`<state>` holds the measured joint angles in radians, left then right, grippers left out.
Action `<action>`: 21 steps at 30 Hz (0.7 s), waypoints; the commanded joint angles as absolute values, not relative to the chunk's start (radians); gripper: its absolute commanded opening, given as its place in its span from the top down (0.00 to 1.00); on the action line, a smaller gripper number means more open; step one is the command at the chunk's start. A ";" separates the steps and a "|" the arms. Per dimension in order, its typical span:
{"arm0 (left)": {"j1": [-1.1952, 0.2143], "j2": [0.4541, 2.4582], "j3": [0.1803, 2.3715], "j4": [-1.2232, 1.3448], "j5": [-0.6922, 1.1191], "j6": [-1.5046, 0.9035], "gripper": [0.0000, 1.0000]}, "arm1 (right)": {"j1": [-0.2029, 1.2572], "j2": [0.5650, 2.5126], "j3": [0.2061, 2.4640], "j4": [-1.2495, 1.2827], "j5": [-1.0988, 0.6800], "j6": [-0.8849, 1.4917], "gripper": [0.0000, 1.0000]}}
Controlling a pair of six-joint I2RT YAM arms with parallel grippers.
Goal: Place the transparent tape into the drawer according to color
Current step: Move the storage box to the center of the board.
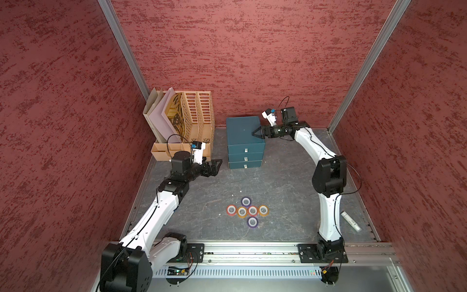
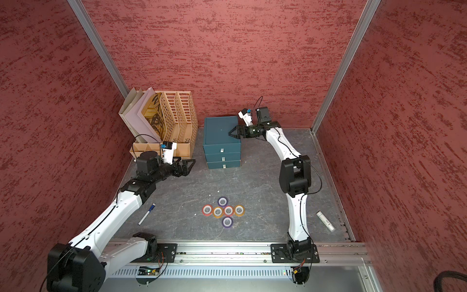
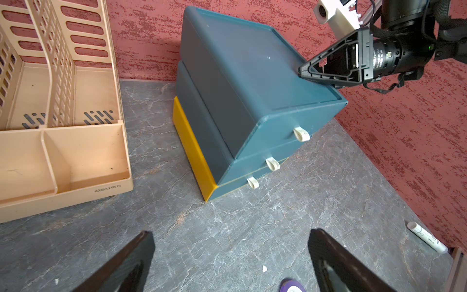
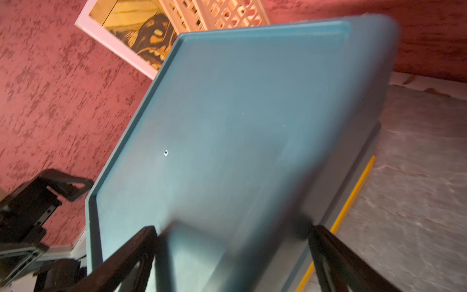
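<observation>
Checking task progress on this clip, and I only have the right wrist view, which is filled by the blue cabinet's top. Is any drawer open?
Observer: No. In both top views the drawer cabinet shows all three drawer fronts shut.
Operator: Where is the tape?
Observer: All six tape rolls lie clustered on the table, on the arm-base side of the cabinet, and neither claw holds one.
Operator: And the left claw?
Observer: The left claw is open and empty, facing the drawer handles.
</observation>
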<state>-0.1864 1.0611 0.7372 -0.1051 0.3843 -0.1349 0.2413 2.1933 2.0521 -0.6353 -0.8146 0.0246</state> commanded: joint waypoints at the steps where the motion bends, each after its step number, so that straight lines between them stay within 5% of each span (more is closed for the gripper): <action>1: -0.191 1.094 0.766 -0.028 0.432 -0.148 0.00 | 0.248 2.156 1.985 -0.724 -0.756 -0.032 0.01; 6: -0.200 1.204 0.789 0.155 0.595 -0.223 0.00 | 0.214 1.962 1.807 -0.463 -0.670 0.112 0.01; 21: -0.322 1.400 0.961 0.190 0.621 -0.252 0.00 | 0.231 1.683 1.601 -0.495 -0.523 0.207 0.02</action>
